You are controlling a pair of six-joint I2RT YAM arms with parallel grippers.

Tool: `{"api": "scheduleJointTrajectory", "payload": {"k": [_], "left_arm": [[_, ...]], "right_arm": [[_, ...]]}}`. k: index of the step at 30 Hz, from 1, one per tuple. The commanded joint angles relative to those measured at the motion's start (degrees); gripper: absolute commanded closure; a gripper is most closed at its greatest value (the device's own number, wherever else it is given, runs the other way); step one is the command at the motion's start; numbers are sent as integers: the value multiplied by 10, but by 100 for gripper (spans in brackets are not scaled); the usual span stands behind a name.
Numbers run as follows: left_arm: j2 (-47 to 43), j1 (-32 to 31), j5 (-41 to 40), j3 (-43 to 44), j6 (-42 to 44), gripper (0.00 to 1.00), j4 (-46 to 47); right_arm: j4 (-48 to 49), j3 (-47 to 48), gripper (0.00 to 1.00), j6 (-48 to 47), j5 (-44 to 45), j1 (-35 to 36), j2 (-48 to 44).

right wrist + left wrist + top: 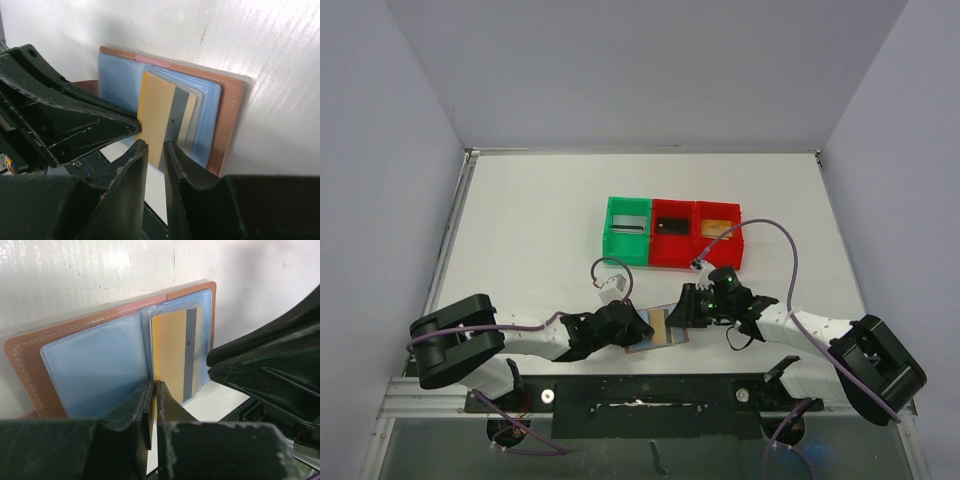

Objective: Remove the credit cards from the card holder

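Gold credit card lies with its long axis pointing at my right pincer, narrowly parted just before its edge; my left pincer, closed, pinches the card holder.

One card holder, near the tabletop's front edge. Four cards: one gold card in the card holder, plus a grey card, a black card and a second gold card, one per bin. Three bins: one green bin, two red bins. Two robot arms.
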Motion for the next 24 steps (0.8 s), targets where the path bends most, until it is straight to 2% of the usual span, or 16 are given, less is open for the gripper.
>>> {"api": "scheduleJointTrajectory", "payload": {"k": [1,8,20,24], "left_arm": [[-19,-1,-4,-1,4,100,8],[-32,0,-7,-2,8,100,-8],[-48,7,-2,-6,19,100,-28],[-45,8,1,-3,21,100,-26]], "right_arm": [[41,0,79,10,-6,5,30],[-11,-13,81,11,67,5,27],[-19,-8,81,4,73,4,29],[0,2,81,-3,43,6,16]]}}
